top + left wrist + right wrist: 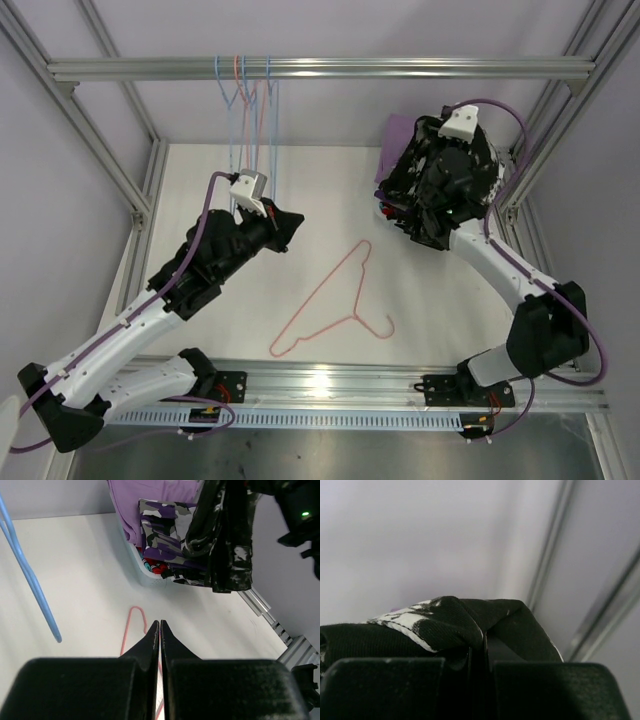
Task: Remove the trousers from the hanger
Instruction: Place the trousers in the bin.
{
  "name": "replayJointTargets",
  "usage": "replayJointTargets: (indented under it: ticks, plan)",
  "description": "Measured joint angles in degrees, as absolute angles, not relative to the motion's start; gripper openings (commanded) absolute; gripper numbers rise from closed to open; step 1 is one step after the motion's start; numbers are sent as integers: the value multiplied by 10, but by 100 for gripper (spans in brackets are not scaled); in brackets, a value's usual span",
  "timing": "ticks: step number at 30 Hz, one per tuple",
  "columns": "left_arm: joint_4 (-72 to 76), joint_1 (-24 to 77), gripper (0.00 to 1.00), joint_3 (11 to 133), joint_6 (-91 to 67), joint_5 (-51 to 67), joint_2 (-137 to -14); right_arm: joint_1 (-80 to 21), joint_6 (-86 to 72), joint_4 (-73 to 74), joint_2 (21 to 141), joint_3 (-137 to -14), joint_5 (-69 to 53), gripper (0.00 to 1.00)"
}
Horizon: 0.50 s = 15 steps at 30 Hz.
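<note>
My right gripper [425,205] is shut on the black trousers with white blotches [447,178], holding them in the air above the pile at the back right; the cloth drapes over its fingers in the right wrist view [445,622]. In the left wrist view the black trousers [227,540] hang over the purple-white-black print trousers [160,530], lilac trousers [145,500] and a strip of red trousers [156,568]; the teal pair is mostly hidden. A pink hanger [335,300] lies bare on the table. My left gripper [290,225] is shut and empty, above the table.
Several empty blue and pink hangers [250,110] hang from the back rail [400,68]; one blue hanger [27,575] shows at left in the left wrist view. Frame posts [130,190] stand at both sides. A pale bin edge [137,570] lies under the pile.
</note>
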<state>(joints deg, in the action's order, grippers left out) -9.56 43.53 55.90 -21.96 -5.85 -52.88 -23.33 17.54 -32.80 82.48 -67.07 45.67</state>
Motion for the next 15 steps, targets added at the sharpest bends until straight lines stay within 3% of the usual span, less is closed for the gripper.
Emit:
replayJointTargets:
  ticks: [9, 15]
  plan:
    - [-96, 435, 0, 561, -220, -58, -529, -226, 162, -359, 956, -697, 402, 0]
    - [-96, 435, 0, 561, -220, -58, -529, -199, 159, -321, 1111, -842, 390, 0]
